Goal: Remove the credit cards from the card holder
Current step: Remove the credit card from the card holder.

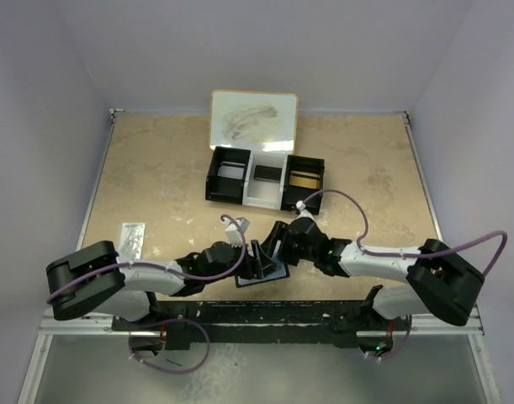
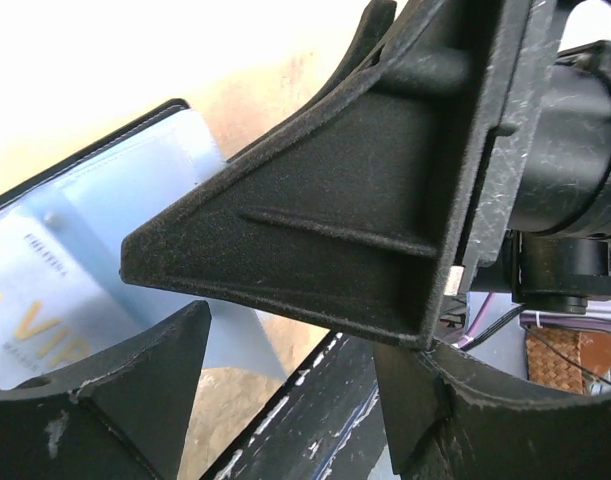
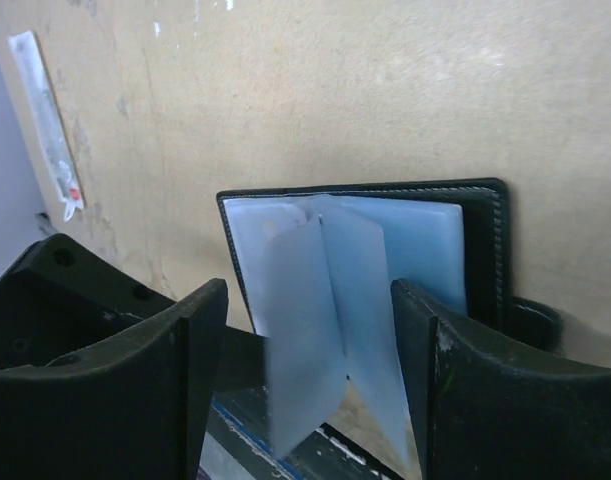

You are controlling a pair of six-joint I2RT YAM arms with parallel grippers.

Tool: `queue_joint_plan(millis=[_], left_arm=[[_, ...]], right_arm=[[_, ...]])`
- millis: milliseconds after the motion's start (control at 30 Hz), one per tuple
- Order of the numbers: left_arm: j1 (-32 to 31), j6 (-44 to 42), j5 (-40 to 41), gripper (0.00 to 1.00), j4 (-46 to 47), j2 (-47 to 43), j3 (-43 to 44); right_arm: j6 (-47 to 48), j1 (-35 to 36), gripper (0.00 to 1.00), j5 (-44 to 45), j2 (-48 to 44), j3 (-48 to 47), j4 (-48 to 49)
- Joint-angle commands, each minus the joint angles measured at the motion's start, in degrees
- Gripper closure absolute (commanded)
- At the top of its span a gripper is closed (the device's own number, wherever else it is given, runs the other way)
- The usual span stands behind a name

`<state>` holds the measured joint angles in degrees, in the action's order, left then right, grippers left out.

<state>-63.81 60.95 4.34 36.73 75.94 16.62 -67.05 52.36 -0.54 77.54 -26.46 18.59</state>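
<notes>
The card holder point(image 1: 263, 274) lies open at the table's near edge, black outside, with grey-blue clear sleeves point(image 3: 320, 310) standing up from its spine. My right gripper point(image 3: 307, 300) is open, and the raised sleeves stand between its fingers without being pinched. In the top view the right gripper point(image 1: 279, 244) comes at the holder from the right and my left gripper point(image 1: 255, 257) from the left. The left gripper point(image 2: 290, 340) is open and empty. A card with gold "VIP" lettering point(image 2: 30, 335) shows in a sleeve of the holder point(image 2: 115, 190). The right gripper's finger point(image 2: 335, 230) fills the left wrist view.
A black-and-white three-compartment tray point(image 1: 247, 195) stands mid-table, with a whiteboard point(image 1: 252, 118) behind it. A clear packet point(image 1: 133, 237) lies at the left, also in the right wrist view point(image 3: 45, 120). The black front rail point(image 1: 265, 316) runs just below the holder.
</notes>
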Motion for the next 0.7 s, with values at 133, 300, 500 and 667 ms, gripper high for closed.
queue_joint_plan(millis=[133,300,500,667], left_arm=[[-1.3,-1.6,-2.3,0.38,5.0,8.6,6.9],[-2.5,-1.3,-1.9,0.38,4.9,11.6,8.2],[-3.2,-4.7,6.4,0.38,-12.3,-2.3,9.9],[-3.2,-4.1,24.2,0.37,-39.0,-17.1,12.5]], right_arm=[[0.0,-2.1,0.28,12.5,-8.7,-3.8,-22.2],[1.5,-4.2,0.29,14.0,-14.8,-2.5,-25.0],[8.2,-4.3,0.35,11.1,-19.3,-4.1,-22.4],[13.3,-4.1,0.4,3.7,-15.8,-4.3,-13.7]])
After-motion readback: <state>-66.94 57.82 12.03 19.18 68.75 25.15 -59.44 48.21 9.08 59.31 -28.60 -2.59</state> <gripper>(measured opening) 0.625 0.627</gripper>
